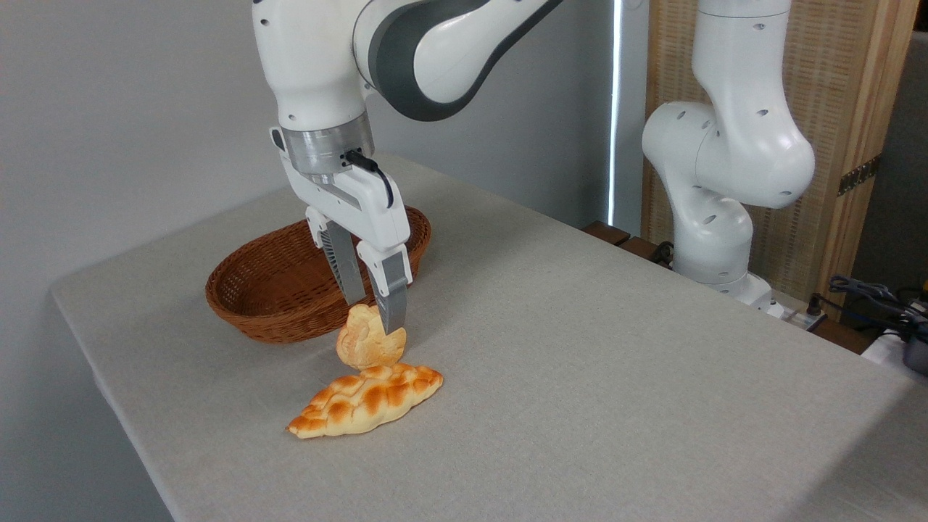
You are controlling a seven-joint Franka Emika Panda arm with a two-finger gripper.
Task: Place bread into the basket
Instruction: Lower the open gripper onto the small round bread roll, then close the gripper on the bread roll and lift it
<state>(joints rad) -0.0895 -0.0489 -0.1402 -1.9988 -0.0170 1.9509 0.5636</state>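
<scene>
Nearest the camera lies one braided loaf (366, 401), long and pointed, with toasted orange-brown patches, flat on the worktop (580, 348). Just behind that loaf, touching or almost touching its upper edge, stands the one small pale-golden bread (366, 342), tipped up on its side. My gripper (371, 313) points straight down over it, its two fingers (393, 290) set on either side of the bun's top. They are wide open, not clenched on the bread, though I cannot tell whether the bun is lifted off the cloth or resting on it.

Behind the loaf and a little to the left sits the one basket (275, 290), oval, reddish-brown wicker, shallow, with nothing visible inside. The bread is outside it, just beside its near rim.

One grey cloth covers the whole worktop. Left of the basket and behind it runs a plain pale grey wall. Far to the right of the loaf stands my white base column, with a wooden lattice screen (834, 145) behind it and some dark cables (870, 293) at the worktop's far right edge.
</scene>
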